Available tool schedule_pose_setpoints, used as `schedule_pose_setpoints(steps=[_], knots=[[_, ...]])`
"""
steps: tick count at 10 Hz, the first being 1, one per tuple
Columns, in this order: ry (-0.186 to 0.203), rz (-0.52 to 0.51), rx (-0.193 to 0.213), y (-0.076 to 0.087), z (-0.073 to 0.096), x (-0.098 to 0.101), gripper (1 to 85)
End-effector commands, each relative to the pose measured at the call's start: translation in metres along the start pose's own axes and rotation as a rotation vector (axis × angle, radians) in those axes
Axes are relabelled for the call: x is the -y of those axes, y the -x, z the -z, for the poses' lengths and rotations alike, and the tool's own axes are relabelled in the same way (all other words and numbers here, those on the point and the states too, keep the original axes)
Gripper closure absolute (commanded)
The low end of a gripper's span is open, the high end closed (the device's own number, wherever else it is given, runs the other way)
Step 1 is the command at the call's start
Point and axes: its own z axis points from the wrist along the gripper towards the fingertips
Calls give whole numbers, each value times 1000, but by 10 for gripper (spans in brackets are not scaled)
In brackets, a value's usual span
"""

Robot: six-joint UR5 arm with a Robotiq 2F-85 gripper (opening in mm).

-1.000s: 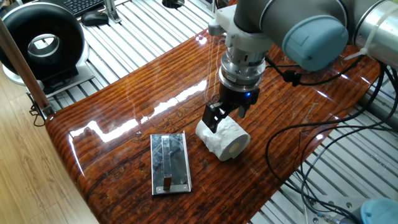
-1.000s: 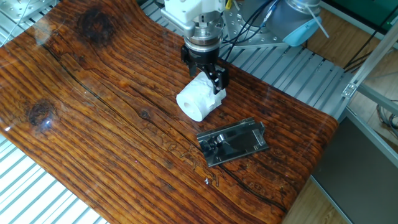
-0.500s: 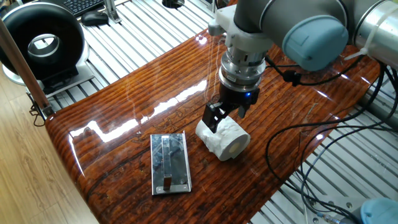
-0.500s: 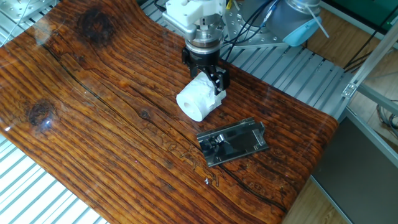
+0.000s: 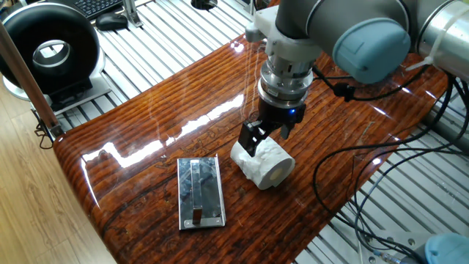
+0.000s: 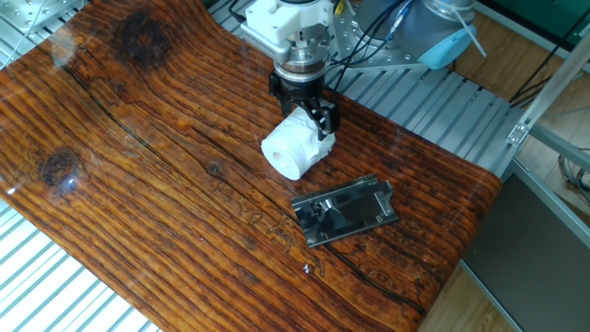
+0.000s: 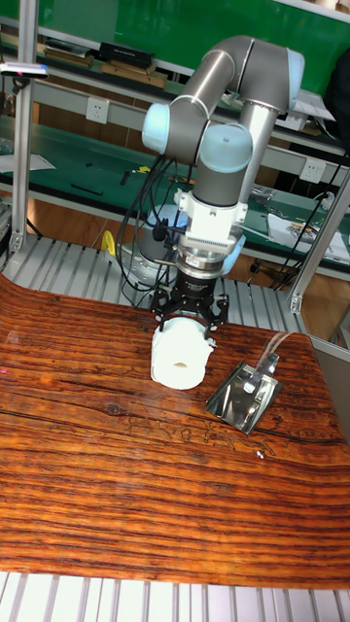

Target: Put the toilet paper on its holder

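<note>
Toilet paper [image 5: 262, 163] under open claw [image 5: 266, 137], beside holder [image 5: 200, 192].

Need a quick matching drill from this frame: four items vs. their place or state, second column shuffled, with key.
Things:
1. toilet paper
2. holder
3. gripper
4. black-and-white ring device

Place or state:
A. lying flat and bare on the wooden table
B. off the table, on the slatted metal surface
C. on its side, between the fingers
D. straddling the roll from above

Pairs: 1-C, 2-A, 3-D, 4-B
</note>
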Motion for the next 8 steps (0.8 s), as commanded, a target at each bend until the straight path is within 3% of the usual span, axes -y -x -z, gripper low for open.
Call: schedule_pose_setpoints(steps=[1, 5, 7, 8], knots=[[13, 11, -9, -3, -2, 1, 7], [12, 18, -13, -4, -2, 1, 7], [-32, 14, -24, -7, -1, 10, 97], [-59, -7, -37, -11, 1, 15, 197]])
